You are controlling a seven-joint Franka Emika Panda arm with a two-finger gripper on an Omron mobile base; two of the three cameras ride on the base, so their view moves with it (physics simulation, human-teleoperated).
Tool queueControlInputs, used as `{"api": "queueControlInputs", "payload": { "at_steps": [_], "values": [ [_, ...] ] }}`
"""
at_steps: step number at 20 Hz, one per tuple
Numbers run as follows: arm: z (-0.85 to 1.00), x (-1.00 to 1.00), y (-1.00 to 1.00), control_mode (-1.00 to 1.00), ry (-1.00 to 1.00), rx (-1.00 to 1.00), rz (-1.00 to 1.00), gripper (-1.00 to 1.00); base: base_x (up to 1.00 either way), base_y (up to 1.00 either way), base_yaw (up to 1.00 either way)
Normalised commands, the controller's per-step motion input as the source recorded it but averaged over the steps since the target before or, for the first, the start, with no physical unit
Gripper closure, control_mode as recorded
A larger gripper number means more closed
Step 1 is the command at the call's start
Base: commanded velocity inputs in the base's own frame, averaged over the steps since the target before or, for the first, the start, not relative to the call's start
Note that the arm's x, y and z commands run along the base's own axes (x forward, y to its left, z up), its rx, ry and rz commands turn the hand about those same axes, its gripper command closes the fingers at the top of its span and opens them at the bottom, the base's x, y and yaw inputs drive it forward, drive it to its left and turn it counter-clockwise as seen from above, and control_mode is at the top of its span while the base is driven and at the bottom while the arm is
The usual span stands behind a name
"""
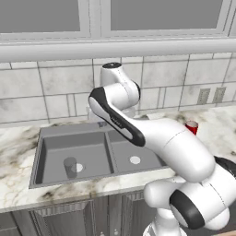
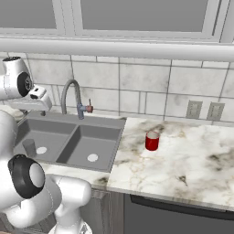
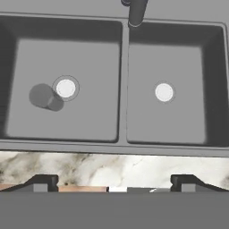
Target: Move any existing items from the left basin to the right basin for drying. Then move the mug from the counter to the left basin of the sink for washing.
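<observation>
while the fingers (image 3: 44,182) stand spread and empty, the small dark-grey cylindrical cup (image 3: 44,96) sits ahead-left in the wider basin (image 3: 27,67); nothing moved yet, small red mug (image 2: 152,140) untouched.

Two base views flank the sink (image 1: 99,154), hand view overhead — all share it

You are looking at a home kitchen: a marble counter (image 2: 183,160) with a double sink (image 1: 48,138) and faucet (image 2: 71,93), tiled wall (image 2: 146,82), cabinets (image 2: 137,13) above, wall outlets (image 2: 204,110).
</observation>
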Motion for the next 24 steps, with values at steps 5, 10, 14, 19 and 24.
{"api": "queueControlInputs", "payload": {
  "at_steps": [5, 10, 14, 19, 24],
  "values": [
    [-0.01, 0.0, 0.17, -1.0, 0.01, 0.0, 0.0, -1.0, 0.0, 0.0, 0.0],
    [0.0, 0.18, 0.32, -1.0, 0.04, 0.0, 0.0, -1.0, 0.0, 0.0, 0.0],
    [0.0, 0.39, 0.4, -1.0, 0.08, 0.0, 0.0, -1.0, 0.0, 0.0, 0.0],
    [0.0, 0.38, 0.22, -1.0, 0.07, 0.0, 0.0, -1.0, 0.0, 0.0, 0.0],
    [0.0, 0.35, 0.17, -1.0, 0.05, 0.0, 0.0, -1.0, 0.0, 0.0, 0.0]
  ]
}}
